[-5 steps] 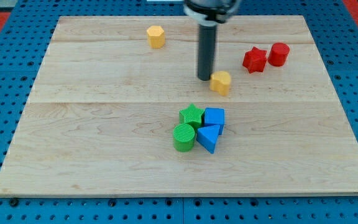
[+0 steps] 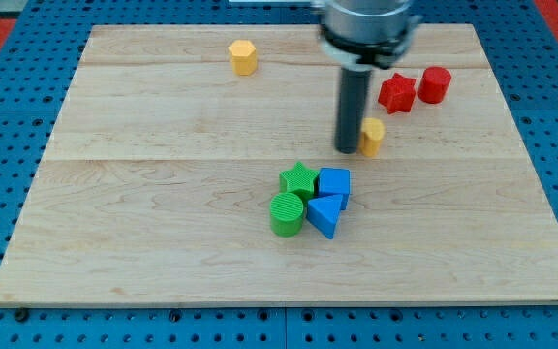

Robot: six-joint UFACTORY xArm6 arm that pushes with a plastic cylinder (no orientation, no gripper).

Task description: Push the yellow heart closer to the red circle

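The yellow heart point(image 2: 372, 136) lies on the wooden board right of centre, partly hidden behind my rod. My tip point(image 2: 346, 149) rests on the board touching the heart's left side. The red circle point(image 2: 435, 84) stands at the upper right. A red star point(image 2: 396, 93) sits just left of the red circle, between it and the heart.
A yellow hexagon point(image 2: 243, 56) stands near the view's top, left of centre. A cluster sits below the tip: green star point(image 2: 299, 178), green circle point(image 2: 286, 213), blue cube point(image 2: 334, 182), blue triangle point(image 2: 325, 214). The wooden board point(image 2: 143, 223) lies on a blue pegboard.
My tip has moved to the right and slightly down. The yellow heart has slid right with it, nearer to the red star and red circle.
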